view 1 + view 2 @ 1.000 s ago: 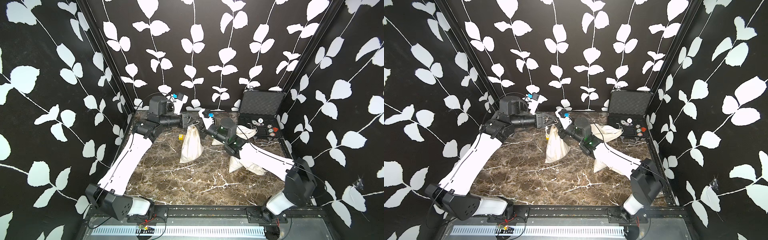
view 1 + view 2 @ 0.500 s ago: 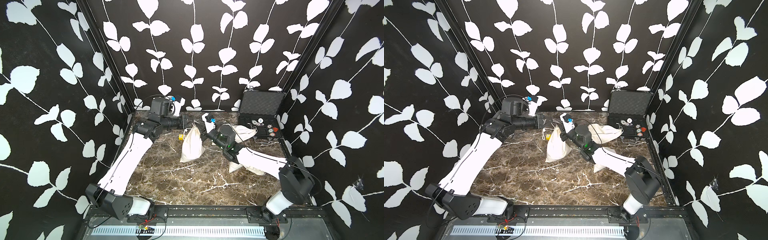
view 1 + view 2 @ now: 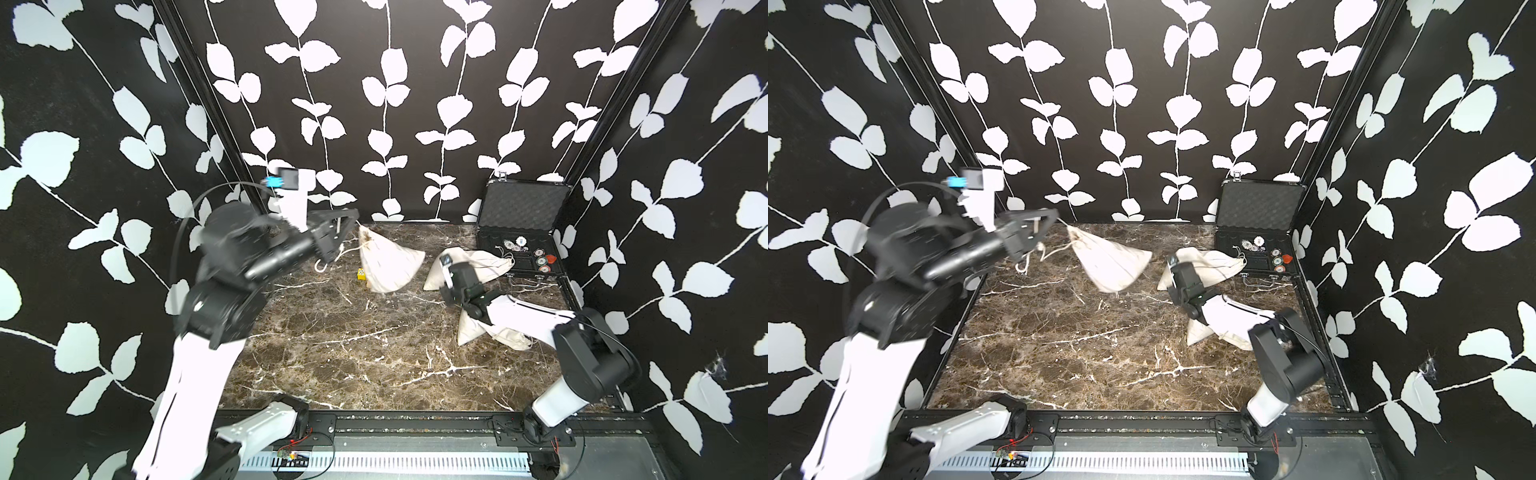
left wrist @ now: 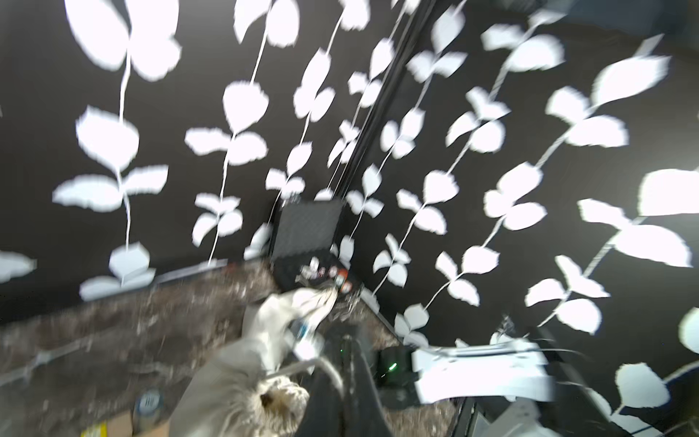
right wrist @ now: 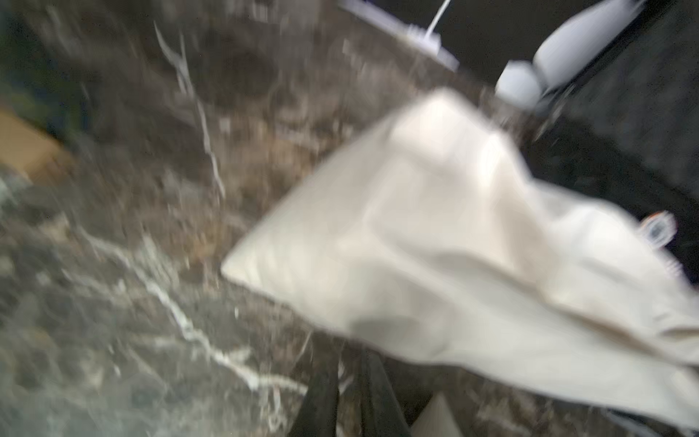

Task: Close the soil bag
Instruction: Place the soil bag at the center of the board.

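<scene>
Black leaf-printed walls [image 3: 395, 50] box in a brown marble tabletop [image 3: 332, 357]. In both top views the left arm [image 3: 195, 374] is the biggest thing, raised and blurred, reaching toward the back of the table. The right arm [image 3: 523, 320] lies low on its own side, over one spare cloth sack [image 3: 473, 334] and just in front of a second sack [image 3: 482, 257]. An open black case [image 3: 521, 216] stands in the far corner beyond them, with chips [image 3: 540, 262] in its tray.

The soil bag [image 3: 390, 266] hangs in the air over the back middle of the table, tipped so that its neck [image 3: 365, 235] points at the left gripper [image 3: 351, 216]. That gripper's fingers are pressed together on the drawstring [image 3: 1062, 222], which runs short and tight to the neck. A loose loop [image 3: 322, 266] of cord hangs below. The neck is gathered, though the left wrist view shows a small dark opening [image 4: 266, 399] left in the puckered cloth. The right gripper [image 5: 346, 359] has its fingers nearly together with nothing between them, well apart from the soil bag. A small yellow block [image 3: 361, 274] lies on the table below the bag.

Nothing braces the bag, so more pull would probably lift or swing it rather than tighten the neck. Soil could then spill through the gap. The thin cord might also slip from the fingers.
</scene>
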